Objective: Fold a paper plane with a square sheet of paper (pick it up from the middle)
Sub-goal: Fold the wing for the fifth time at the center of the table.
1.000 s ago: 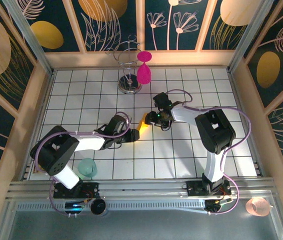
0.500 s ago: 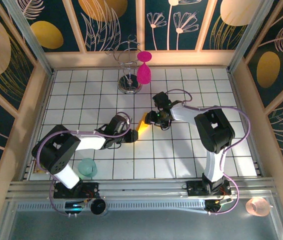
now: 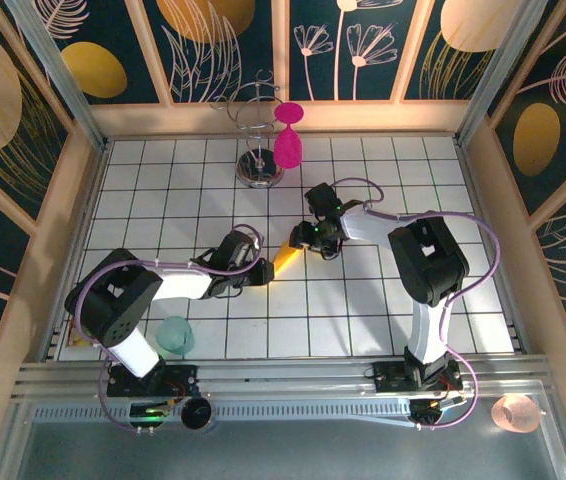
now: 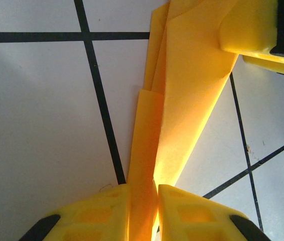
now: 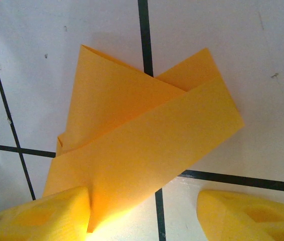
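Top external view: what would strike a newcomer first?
The bright orange-yellow folded paper in the middle, stretched between the two arms: the left end effector pinches its narrow end while the open right end effector touches the wider end. Next, the magenta goblet by the wire stand at the far edge.

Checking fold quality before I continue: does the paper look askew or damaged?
The paper plane looks unevenly folded: in the right wrist view its layers splay at different angles instead of lining up, with one corner jutting out. No tear shows.
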Robot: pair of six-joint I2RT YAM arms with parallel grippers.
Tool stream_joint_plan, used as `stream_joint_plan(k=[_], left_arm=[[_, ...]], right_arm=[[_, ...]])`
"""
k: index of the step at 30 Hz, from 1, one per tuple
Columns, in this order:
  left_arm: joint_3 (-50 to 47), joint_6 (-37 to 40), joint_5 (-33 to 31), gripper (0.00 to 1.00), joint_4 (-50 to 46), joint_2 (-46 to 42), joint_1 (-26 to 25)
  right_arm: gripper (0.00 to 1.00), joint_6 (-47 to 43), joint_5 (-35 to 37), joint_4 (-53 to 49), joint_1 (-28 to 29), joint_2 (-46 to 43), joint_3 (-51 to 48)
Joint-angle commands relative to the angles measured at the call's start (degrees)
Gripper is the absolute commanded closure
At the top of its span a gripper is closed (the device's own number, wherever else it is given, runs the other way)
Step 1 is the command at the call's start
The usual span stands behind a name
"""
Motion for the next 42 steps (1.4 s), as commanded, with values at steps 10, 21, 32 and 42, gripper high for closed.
stream_joint_plan(k=[10, 21, 32, 42], left_arm=[[0.24, -0.48, -1.82, 0.83, -2.63, 2.1, -0.2], [0.68, -0.83, -2.8, 0.84, -4.07, 2.68, -0.21], [1.18, -0.84, -3.15, 0.84, -4.72, 4.54, -0.22], [1.31, -0.65, -3.24, 0.85, -5.0, 4.24, -0.14]], right_arm=[[0.4, -0.93, 3.19, 7.72, 0.8, 8.77, -1.08], [0.42, -0.76, 4.04, 7.65, 0.84, 10.36, -1.53], [0.42, 2.12, 4.84, 13.86, -1.16, -8.93, -7.18], [0.57, 2.82, -2.21, 19.98, 2.01, -15.49, -11.87]])
